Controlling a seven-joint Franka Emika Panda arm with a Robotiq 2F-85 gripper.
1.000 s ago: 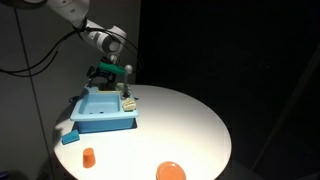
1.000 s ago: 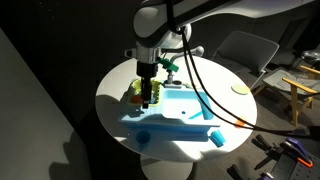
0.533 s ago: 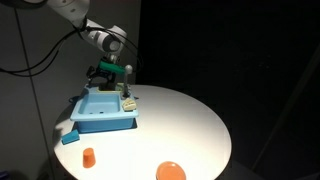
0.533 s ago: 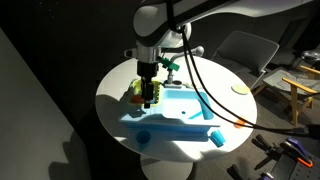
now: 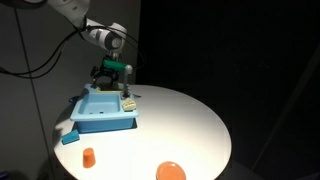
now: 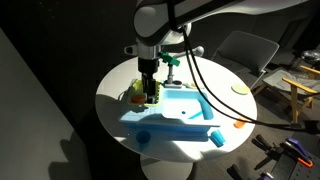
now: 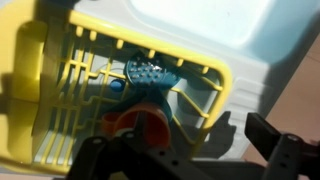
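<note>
Two orange pieces sit closest to me on the round white bench (image 5: 195,115): a small cup (image 5: 89,156) and, well apart from it, a flat plate (image 5: 171,171) near the front edge. A little further in, a blue block (image 5: 69,137) lies just beside the corner of the blue sink tray (image 5: 105,123). The yellow rack (image 5: 129,102) sits against the tray's far side, and both exterior views show it.

Above that rack hang the fingers (image 7: 283,152), pointing straight down from the arm. In the wrist view they stand wide apart, one dark tip at each lower corner, and grip nothing. Between and below them, inside the rack's slatted floor (image 7: 75,85), lies an orange thing (image 7: 145,125). A blue studded piece (image 7: 150,72) touches it on the side toward the sink. The orange one is a cup, the blue one the head of a scrub brush. From the side, the fingers (image 6: 150,95) hover clear of the rack (image 6: 134,92) with a gap under the tips.

In front of them a green fitting (image 6: 172,62) stands at the tray's back edge. Beyond it the white arm (image 5: 100,38) climbs away into the dark.
</note>
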